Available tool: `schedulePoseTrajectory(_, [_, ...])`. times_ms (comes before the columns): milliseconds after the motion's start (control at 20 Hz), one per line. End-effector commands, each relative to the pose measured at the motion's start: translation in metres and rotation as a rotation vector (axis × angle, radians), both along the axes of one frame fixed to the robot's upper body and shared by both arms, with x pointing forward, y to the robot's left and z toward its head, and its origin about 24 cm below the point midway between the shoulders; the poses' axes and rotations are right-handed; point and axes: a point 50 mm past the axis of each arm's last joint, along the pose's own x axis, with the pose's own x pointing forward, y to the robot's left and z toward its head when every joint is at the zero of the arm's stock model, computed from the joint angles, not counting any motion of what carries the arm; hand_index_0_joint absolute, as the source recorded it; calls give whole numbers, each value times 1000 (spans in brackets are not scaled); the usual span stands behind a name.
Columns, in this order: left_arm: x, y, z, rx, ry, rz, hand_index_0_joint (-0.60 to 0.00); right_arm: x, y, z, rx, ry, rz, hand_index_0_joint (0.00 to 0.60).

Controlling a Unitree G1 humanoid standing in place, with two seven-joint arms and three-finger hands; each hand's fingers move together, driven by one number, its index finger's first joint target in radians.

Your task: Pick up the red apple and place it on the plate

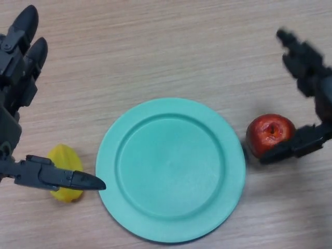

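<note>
A red apple (268, 132) rests on the wooden table just right of the teal plate (171, 168), stem dimple up. My right hand (311, 88) comes in from the right edge with its fingers spread: the thumb (293, 146) lies against the apple's near right side while the upper fingers (298, 54) stand apart above and beyond it. The plate sits in the middle of the view with nothing on it. My left hand (18, 57) hovers at the far left, fingers straight and holding nothing.
A yellow lemon-like fruit (64, 168) lies left of the plate, partly under my left thumb (62, 178). Bare wooden tabletop (171, 46) stretches beyond the plate.
</note>
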Motion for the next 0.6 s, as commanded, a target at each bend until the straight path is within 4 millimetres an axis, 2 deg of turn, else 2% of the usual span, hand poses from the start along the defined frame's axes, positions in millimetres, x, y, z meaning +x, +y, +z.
schedulePoseTrajectory(50, [-14, 9, 26, 42, -231, 35, 0, 6, -7, 32, -81, -234, 1, 0])
schedulePoseTrajectory(100, [-15, 10, 26, 36, -237, 41, 0, 14, -9, 20, -138, -218, -30, 0])
schedulePoseTrajectory(150, [-15, 11, 26, 36, -238, 42, 0, 14, -10, 19, -141, -218, -34, 50])
schedulePoseTrajectory(200, [-15, 11, 26, 36, -239, 44, 0, 17, -11, 17, -155, -221, -52, 200])
schedulePoseTrajectory(250, [-16, 12, 26, 35, -241, 47, 0, 19, -12, 16, -175, -227, -69, 300])
schedulePoseTrajectory(300, [-17, 13, 27, 34, -251, 58, 0, 23, -14, 14, -227, -249, -106, 450])
schedulePoseTrajectory(350, [-18, 16, 27, 32, -259, 71, 0, 25, -15, 14, -259, -280, -131, 550])
schedulePoseTrajectory(400, [-20, 18, 27, 27, -264, 84, 0, 23, -12, 17, -263, -310, -130, 600])
schedulePoseTrajectory(550, [-21, 20, 28, 16, -258, 91, 0, 11, 4, 34, -178, -321, -65, 600])
schedulePoseTrajectory(600, [-22, 20, 28, 13, -255, 92, 0, 5, 18, 41, -133, -312, -18, 600])
